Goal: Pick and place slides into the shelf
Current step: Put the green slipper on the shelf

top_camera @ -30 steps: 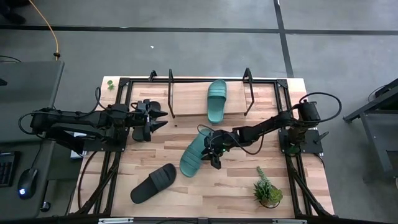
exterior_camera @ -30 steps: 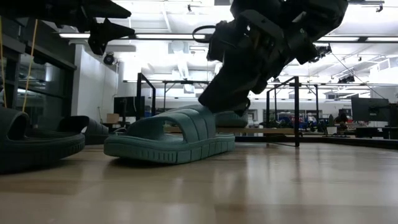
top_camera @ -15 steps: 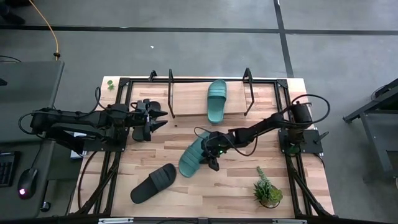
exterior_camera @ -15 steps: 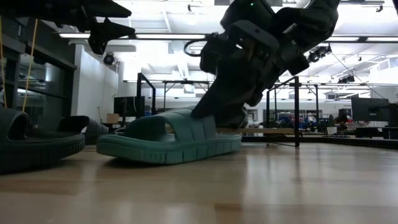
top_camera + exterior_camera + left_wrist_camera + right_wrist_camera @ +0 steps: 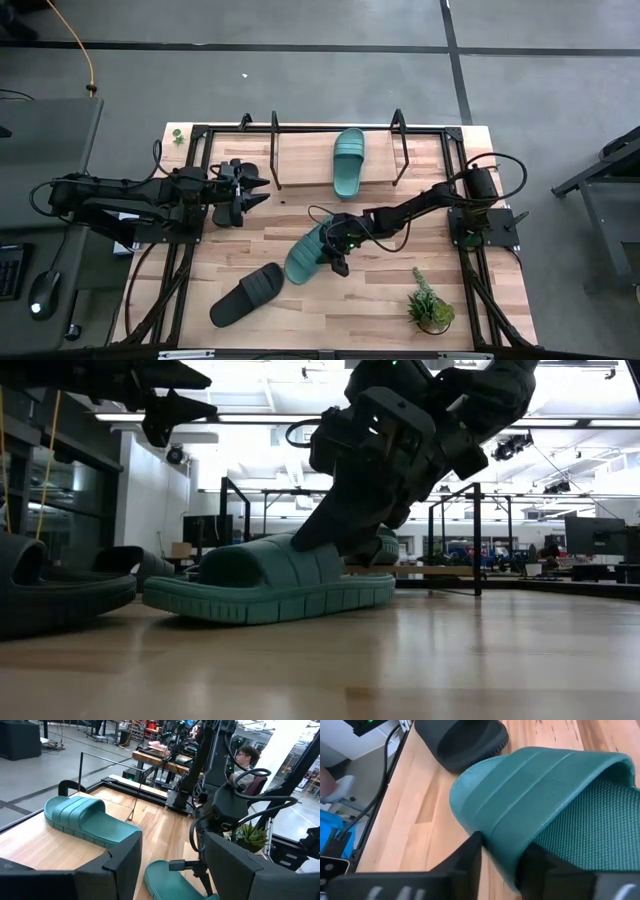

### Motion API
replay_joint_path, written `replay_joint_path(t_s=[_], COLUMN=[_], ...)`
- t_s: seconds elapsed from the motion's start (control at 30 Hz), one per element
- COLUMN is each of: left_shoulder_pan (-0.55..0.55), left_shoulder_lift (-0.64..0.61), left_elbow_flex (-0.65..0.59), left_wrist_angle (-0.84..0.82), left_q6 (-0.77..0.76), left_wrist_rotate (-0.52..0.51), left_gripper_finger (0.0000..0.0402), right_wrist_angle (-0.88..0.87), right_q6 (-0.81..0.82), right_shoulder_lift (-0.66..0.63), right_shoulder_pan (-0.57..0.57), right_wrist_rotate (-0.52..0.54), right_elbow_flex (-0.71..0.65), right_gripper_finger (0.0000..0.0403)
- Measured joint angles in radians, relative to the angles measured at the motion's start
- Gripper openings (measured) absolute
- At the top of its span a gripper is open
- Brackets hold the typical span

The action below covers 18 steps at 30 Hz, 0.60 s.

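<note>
Right tool (image 5: 333, 252) pinching the strap of 1 teal slide (image 5: 308, 254) on the tabletop (image 5: 380, 300); left tool (image 5: 252, 192) wide, idle near the shelf (image 5: 305, 160).

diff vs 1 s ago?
The right gripper slid toward the table's left along the teal slide on the table, and its fingers have closed onto the edge of the strap. That slide was nudged slightly the same way. Unchanged: the left gripper hovering open at the left end of the shelf, the teal slide on the shelf, the black slide.
</note>
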Motion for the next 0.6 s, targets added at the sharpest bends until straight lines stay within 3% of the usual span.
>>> replay_joint_path(t_s=[0.17, 0.6], left_shoulder_pan=[0.000, 0.000], left_shoulder_lift=[0.000, 0.000], left_elbow_flex=[0.000, 0.000], left_wrist_angle=[0.000, 0.000], left_q6=[-0.003, -0.003], left_wrist_rotate=[0.000, 0.000], left_gripper_finger=[0.0198, 0.0198], right_wrist_angle=[-0.001, -0.003], right_q6=[-0.001, -0.019], right_shoulder_lift=[-0.001, -0.002], right_shoulder_pan=[0.000, 0.000], right_wrist_rotate=[-0.006, 0.000], right_elbow_flex=[0.000, 0.000], right_gripper_finger=[0.0009, 0.0002])
